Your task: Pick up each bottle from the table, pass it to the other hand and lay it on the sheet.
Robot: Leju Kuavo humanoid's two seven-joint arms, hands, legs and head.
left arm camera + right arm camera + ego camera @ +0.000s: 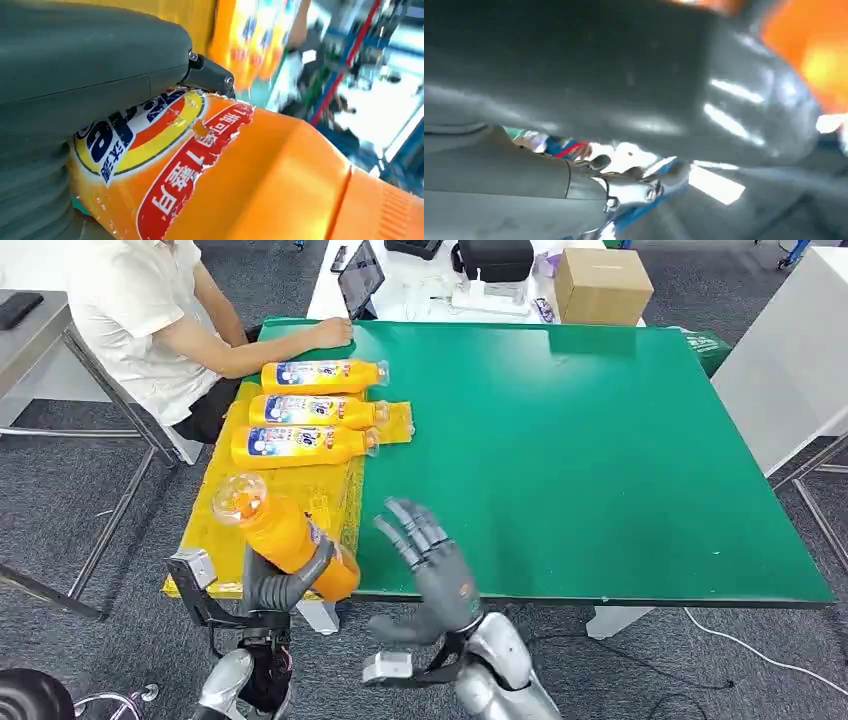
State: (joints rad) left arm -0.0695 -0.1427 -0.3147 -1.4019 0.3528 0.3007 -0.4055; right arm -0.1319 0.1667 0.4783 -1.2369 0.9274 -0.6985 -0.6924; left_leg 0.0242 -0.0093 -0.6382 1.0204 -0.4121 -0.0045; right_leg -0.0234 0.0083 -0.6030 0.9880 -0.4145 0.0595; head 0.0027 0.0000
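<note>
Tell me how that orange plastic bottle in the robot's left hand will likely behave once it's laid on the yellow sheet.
The orange plastic bottle, gripped by the left hand, looks rigid, so it should keep its shape. Its glossy label may be slippery. The three bottles already lying on the yellow sheet rest steadily, so it probably won't roll far.

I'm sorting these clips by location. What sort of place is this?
Probably an office or lab test area: a green-topped table on grey carpet, a person seated at the table, and a white bench with a cardboard box.
</note>
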